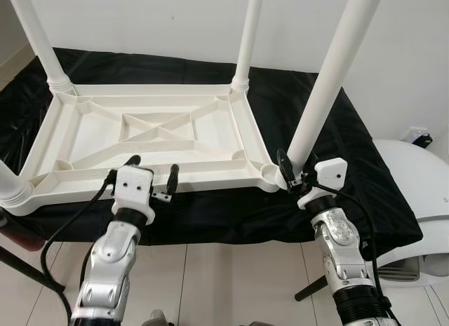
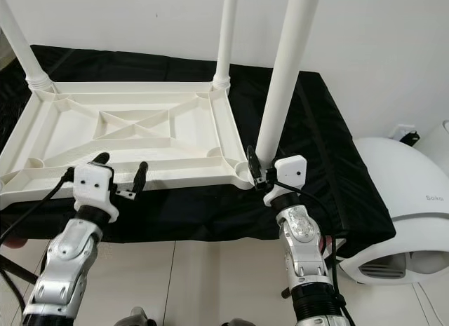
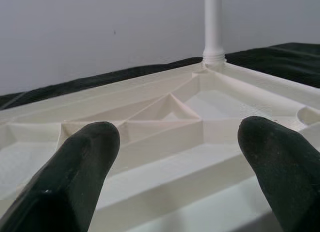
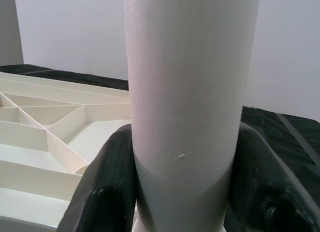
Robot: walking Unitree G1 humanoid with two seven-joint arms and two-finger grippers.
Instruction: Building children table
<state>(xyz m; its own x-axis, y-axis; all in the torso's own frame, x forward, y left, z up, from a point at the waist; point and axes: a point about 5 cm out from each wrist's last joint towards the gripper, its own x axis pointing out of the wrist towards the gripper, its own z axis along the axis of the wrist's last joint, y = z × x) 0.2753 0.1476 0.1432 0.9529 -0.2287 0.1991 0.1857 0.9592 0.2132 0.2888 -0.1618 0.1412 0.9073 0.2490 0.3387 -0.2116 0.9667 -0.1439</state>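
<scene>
White ribbed plastic tabletop (image 1: 151,133) (upturned), smooth round leg (image 1: 324,80) pinched by right pincer (image 1: 289,173), left pincer (image 1: 153,170) spread.

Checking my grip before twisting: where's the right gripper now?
The right gripper is clamped around the base of the near-right table leg, at the upturned tabletop corner socket.

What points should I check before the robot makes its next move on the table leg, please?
1. Right hand closed around the near right leg, low near its base: ok.
2. Leg standing in the corner socket: ok; fully seated: cannot tell.
3. Left hand open, fingers over the near rim of the upturned tabletop: ok.
4. Whether the left hand presses on the rim: cannot tell.
5. Two far legs upright in their corners: ok.
6. Tabletop resting on the black cloth: ok.
</scene>
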